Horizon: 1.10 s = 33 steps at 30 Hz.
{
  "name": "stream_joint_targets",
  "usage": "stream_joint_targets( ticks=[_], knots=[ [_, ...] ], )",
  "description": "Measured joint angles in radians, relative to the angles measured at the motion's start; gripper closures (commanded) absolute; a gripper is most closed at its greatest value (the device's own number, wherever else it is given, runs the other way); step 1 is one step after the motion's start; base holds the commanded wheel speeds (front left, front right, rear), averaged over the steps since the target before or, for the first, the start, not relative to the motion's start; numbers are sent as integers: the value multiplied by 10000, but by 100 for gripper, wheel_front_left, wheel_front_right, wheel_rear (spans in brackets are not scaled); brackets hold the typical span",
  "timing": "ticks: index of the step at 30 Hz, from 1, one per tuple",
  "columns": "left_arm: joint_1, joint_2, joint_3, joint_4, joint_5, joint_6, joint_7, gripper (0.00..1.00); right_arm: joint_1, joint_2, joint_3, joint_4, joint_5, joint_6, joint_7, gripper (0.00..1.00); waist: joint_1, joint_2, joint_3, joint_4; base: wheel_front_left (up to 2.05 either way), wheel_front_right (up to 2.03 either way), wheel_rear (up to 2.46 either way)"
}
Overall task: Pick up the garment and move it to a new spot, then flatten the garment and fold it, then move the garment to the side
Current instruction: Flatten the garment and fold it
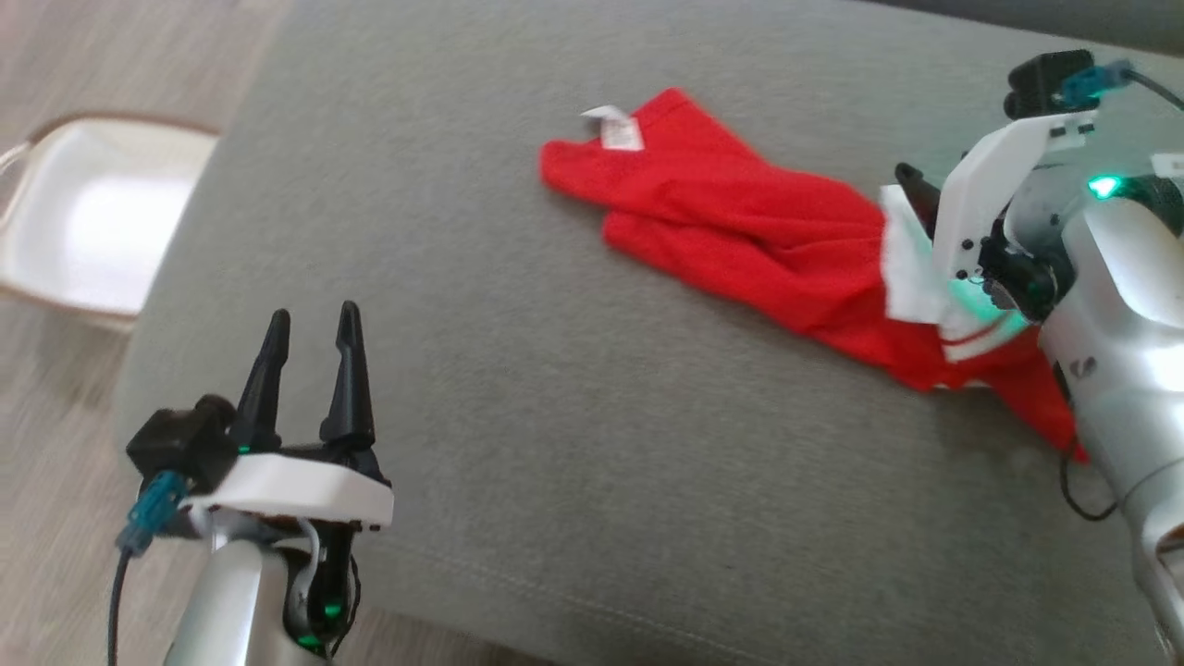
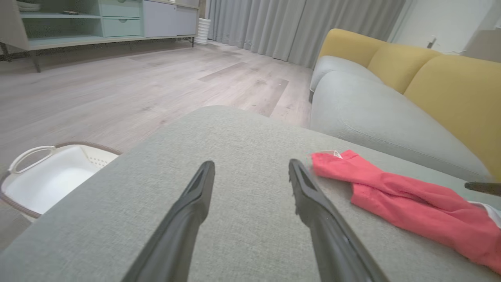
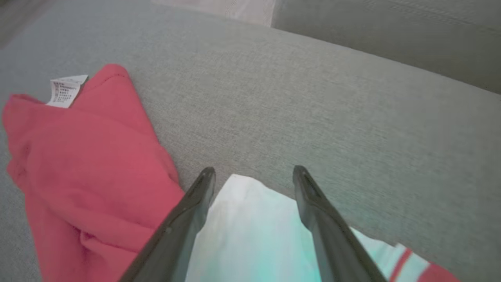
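1. While the garment [image 1: 740, 231] lies bunched in a long red strip on the grey cushion [image 1: 518, 388], no flattening or folding is seen to be done. The first step, the pick-up, is judged to be in hand.
2. The right fingers [image 3: 182, 219] are spread apart and nothing is clamped. The garment's white panel [image 3: 242, 235] is seen between them, with the red bulk to their left in the right wrist view and the care label [image 3: 64, 90] well beyond the tips.
3. The left fingers [image 1: 350, 370] are likewise parted and empty, held over bare cushion. In the left wrist view the garment's labelled end is seen just right of their tips.
4. Next, a closing of the right fingers on the white panel is called for, so that the fabric is pinched rather than pushed, followed by a lift. Whether the tips touch the fabric cannot be told.
5. A white basket [image 1: 139, 122] stands on the floor, left of and beyond the left fingers. Nothing is seen in it.
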Motion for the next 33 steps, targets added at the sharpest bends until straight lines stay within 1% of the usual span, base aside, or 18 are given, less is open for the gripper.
stream_joint_targets(
  ticks=[5,8,10,11,12,13,14,16,24,28,33],
  knots=[
    [-90,-42,-4,130,-23,-59,0,0,-360,-12,414,1120,61,0,1126,0,0,0,286,570,0,0,0],
    [-90,-52,-17,130,-117,-19,0,0,-803,-58,554,1452,257,0,1873,0,-2,0,366,738,0,0,0],
    [-90,-54,-17,128,-171,31,0,0,-944,-56,669,1557,336,0,2113,0,-1,0,369,753,0,0,0],
    [-90,-58,-19,125,-171,31,0,0,-961,-65,686,1593,364,0,2150,9,-2,0,365,745,0,0,0],
    [-90,-58,-19,125,-171,31,0,0,-961,-65,686,1593,364,0,2150,48,-2,0,365,745,0,0,0],
    [-87,-67,-15,123,-171,42,0,0,-961,-71,690,1697,439,0,2142,76,-2,0,345,706,0,0,0],
    [-87,-67,-8,123,-171,40,0,0,-961,-77,692,1745,447,0,2056,100,-2,0,332,671,0,0,0],
    [-88,-69,-4,123,-171,40,0,0,-961,-77,683,1806,449,0,1902,100,-2,0,317,626,0,0,0],
    [-87,-82,61,140,13,15,0,0,-871,67,512,2069,407,0,-508,100,-2,0,14,86,0,0,0],
    [-56,-88,341,192,232,-69,0,0,-598,362,571,1710,474,0,-1480,100,-2,0,-270,-333,0,0,0],
    [190,-82,633,213,464,-75,0,0,10,554,953,805,713,0,-2422,100,-2,0,-680,-1001,0,0,0]
  ],
)
